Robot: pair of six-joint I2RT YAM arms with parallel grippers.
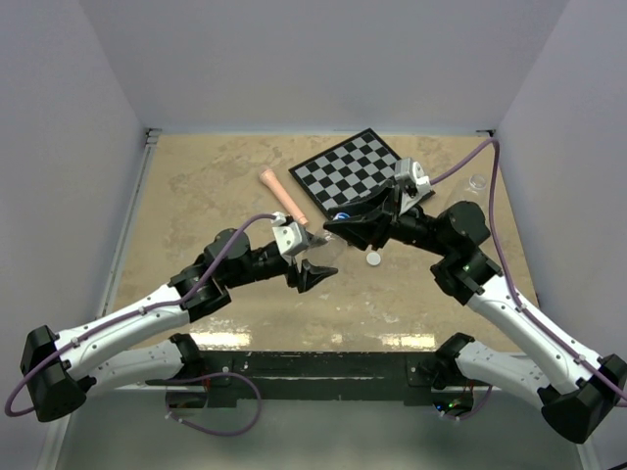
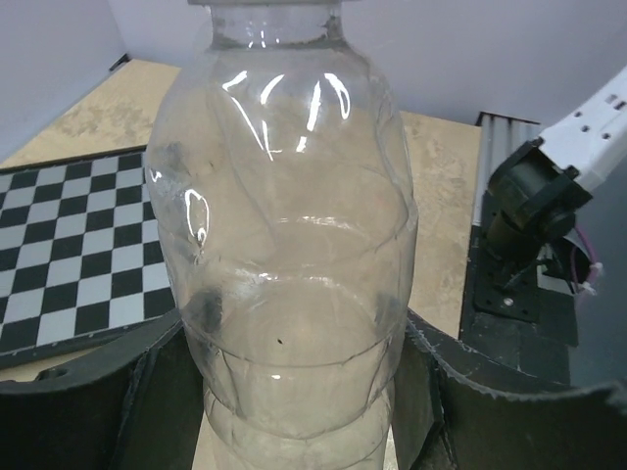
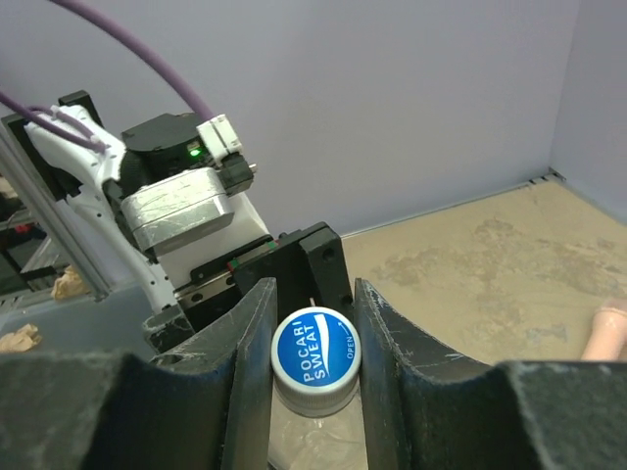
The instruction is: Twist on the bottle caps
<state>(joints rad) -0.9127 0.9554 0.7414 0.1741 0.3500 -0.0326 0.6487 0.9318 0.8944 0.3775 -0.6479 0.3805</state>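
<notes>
Mid-table, the left gripper [image 2: 294, 401] grasped the bottle [image 2: 284, 225]. The right gripper [image 3: 315, 323] was clenched on the blue cap [image 3: 315, 357] at its neck. It looked best twisted square to the neck, with the bottle held firm.

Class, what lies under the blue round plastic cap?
Below the blue round plastic cap, the large clear plastic bottle's shoulder shows; the cap covers its mouth and threads.
</notes>
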